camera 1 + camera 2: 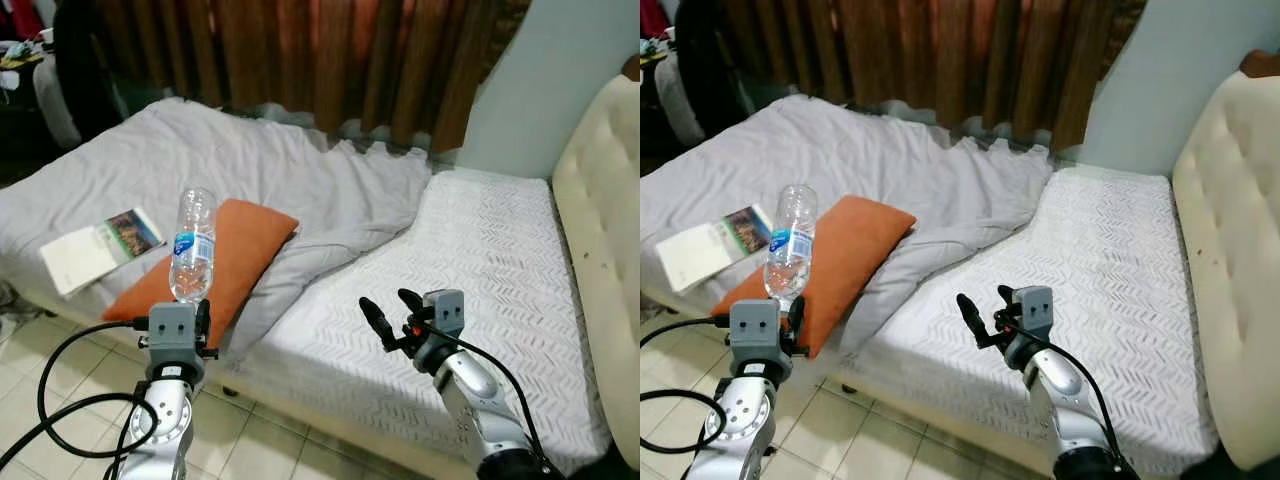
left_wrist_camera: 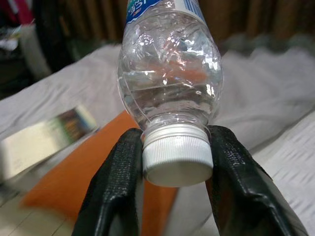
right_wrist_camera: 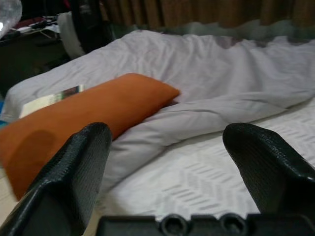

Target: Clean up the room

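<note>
One clear plastic water bottle (image 1: 193, 245) stands cap-down in the left gripper (image 2: 176, 162), whose black fingers (image 2: 114, 187) clamp its white cap (image 2: 177, 160) above the bed's near edge, in front of an orange pillow (image 1: 225, 262). The right gripper (image 1: 391, 307) hovers over the white mattress (image 1: 480, 270), fingers apart and holding nothing. A book (image 1: 98, 250) lies on the grey duvet (image 1: 280, 170) beside the pillow.

Head cameras overlook bed (image 1: 480, 260); wrist cameras close.

Brown curtains (image 1: 330, 60) hang behind the bed, next to a pale blue wall (image 1: 560, 80). There's a cream tufted headboard (image 1: 605, 200) on the right and tile floor (image 1: 260, 440) below.
</note>
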### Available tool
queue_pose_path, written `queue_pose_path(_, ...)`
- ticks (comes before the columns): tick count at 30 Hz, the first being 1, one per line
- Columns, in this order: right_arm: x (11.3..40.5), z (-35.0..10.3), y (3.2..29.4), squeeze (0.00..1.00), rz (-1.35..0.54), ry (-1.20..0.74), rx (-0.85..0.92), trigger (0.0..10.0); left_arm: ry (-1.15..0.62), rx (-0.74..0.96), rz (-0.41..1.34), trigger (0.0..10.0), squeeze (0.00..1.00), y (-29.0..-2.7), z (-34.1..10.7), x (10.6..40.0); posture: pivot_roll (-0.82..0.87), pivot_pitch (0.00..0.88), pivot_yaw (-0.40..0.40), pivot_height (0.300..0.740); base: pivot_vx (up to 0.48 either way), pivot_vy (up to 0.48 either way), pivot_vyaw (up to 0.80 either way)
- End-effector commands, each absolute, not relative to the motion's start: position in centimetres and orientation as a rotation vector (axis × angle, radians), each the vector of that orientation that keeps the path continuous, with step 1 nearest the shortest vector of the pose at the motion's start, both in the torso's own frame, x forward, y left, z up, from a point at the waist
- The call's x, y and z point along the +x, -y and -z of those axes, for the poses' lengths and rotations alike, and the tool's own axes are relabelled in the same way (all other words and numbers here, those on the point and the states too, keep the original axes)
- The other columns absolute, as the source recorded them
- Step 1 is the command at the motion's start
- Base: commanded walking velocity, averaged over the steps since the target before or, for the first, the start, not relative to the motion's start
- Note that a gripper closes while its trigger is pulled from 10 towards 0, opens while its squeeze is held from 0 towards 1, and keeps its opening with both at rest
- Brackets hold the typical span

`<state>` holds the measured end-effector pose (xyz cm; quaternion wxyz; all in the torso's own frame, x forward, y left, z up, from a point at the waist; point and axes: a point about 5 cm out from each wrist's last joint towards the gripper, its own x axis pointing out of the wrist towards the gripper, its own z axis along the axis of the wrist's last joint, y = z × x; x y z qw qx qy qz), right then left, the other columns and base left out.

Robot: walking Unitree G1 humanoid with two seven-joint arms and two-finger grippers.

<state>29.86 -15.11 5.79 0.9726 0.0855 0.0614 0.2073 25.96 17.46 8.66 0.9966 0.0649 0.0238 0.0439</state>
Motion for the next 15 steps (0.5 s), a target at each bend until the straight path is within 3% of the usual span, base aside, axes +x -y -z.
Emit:
queue_pose_path(1,29.98,-5.69,15.48,0.00,-0.410,-0.134,0.189,10.0,0.015,0.133,-0.067,10.0,0.00,-16.62,-9.79,26.16,0.17,0.000,-0.059,0.740,0.480,0.000,0.46)
queue_pose_path(7,30.31,-5.71,15.24,0.00,-0.425,-0.138,0.206,10.0,0.022,0.180,-0.042,10.0,0.00,-15.99,-9.83,26.14,0.17,0.000,-0.067,0.740,0.480,0.000,0.44)
queue_pose_path(13,30.54,-5.76,15.22,0.00,-0.416,-0.131,0.210,10.0,-0.006,0.187,-0.046,10.0,0.00,-15.83,-9.57,26.41,0.17,0.000,-0.063,0.740,0.000,0.000,0.08)
queue_pose_path(15,30.55,-5.73,15.33,0.00,-0.406,-0.133,0.217,10.0,-0.001,0.195,-0.052,10.0,0.00,-15.92,-9.59,26.36,0.17,0.000,-0.061,0.740,0.000,-0.240,0.61)
